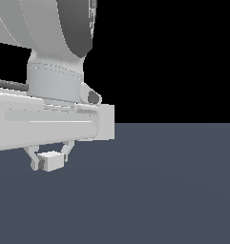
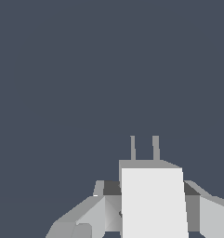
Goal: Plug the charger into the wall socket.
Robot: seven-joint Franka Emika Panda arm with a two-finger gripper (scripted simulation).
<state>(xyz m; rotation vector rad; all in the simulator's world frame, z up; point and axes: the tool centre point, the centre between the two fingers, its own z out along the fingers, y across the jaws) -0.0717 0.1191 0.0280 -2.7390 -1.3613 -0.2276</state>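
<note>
The charger [image 1: 53, 161] is a small plain white block held between the fingers of my gripper [image 1: 49, 159], low at the exterior view's left and above the grey floor. In the wrist view the charger [image 2: 153, 202] fills the space between the two fingers [image 2: 97, 211], and two thin grey prongs [image 2: 144, 148] stick out of its far end. The gripper is shut on the charger. The wall socket is partly in view behind the gripper in the exterior view, but not in the wrist view.
The arm's big white links [image 1: 45, 86] fill the upper part of the exterior view's left. A flat dark grey floor [image 1: 173, 190] spreads under the gripper and toward the exterior view's right, with black background above it.
</note>
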